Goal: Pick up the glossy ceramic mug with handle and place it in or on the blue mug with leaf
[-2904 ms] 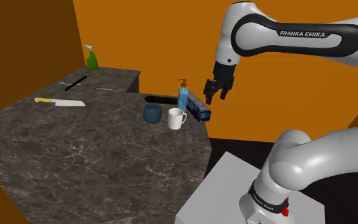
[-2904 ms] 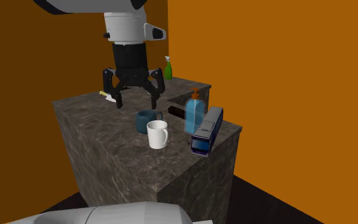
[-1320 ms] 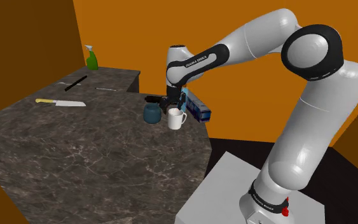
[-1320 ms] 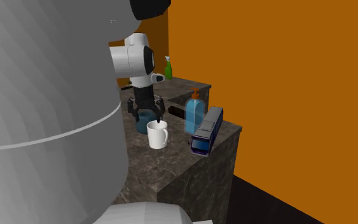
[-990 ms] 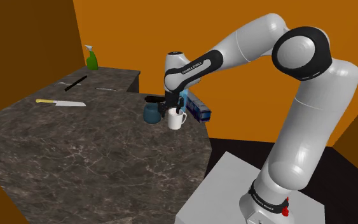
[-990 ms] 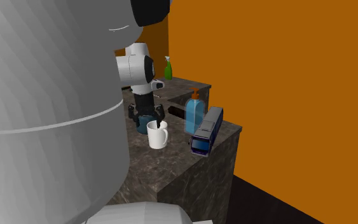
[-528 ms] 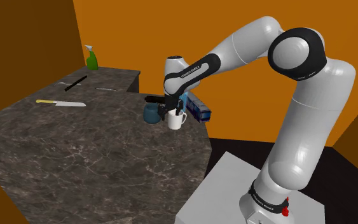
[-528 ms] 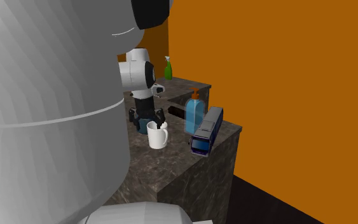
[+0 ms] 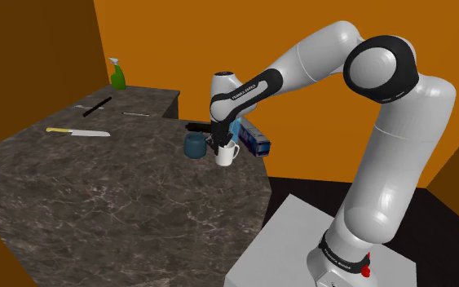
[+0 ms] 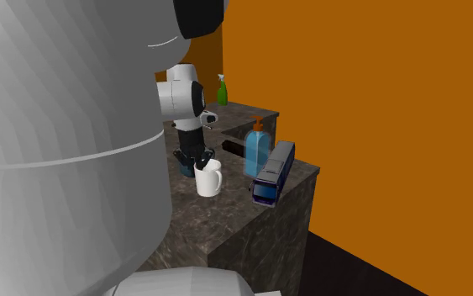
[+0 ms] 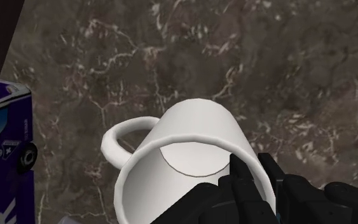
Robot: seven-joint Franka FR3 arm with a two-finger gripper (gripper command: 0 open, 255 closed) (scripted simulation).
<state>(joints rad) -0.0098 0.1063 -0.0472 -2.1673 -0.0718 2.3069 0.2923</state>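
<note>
The white mug sat near the edge of the surface on the shoulder view's right, just beside the dark blue mug. A toy bus lay toward the corner beyond it. The claw was clamped on the white mug's wall, one black finger inside the rim and the other outside. It gripped roughly across from the handle. Whether the mug's base had left the surface could not be told, though in the second exterior view the mug looked slightly tipped.

The mug looked empty, so it was probably light. It also seemed rigid, with a smooth, slick finish. A pinch on one thin wall holds it off-centre, so it might swing or slip between the pads if moved briskly. The wall near the rim, away from the handle, seemed the sensible place to hold it. It would likely chip if knocked against the dark blue mug, whose mouth looked about as wide as the white mug. For that reason the white mug would probably rest on the rim rather than drop inside.

No leaf showed on the dark blue mug. The toy bus carried a small pale emblem on its purple side, too small to read. The white lettering on the arm's dark link read "FRANKA EMIKA". The blue soap dispenser showed no label.
</note>
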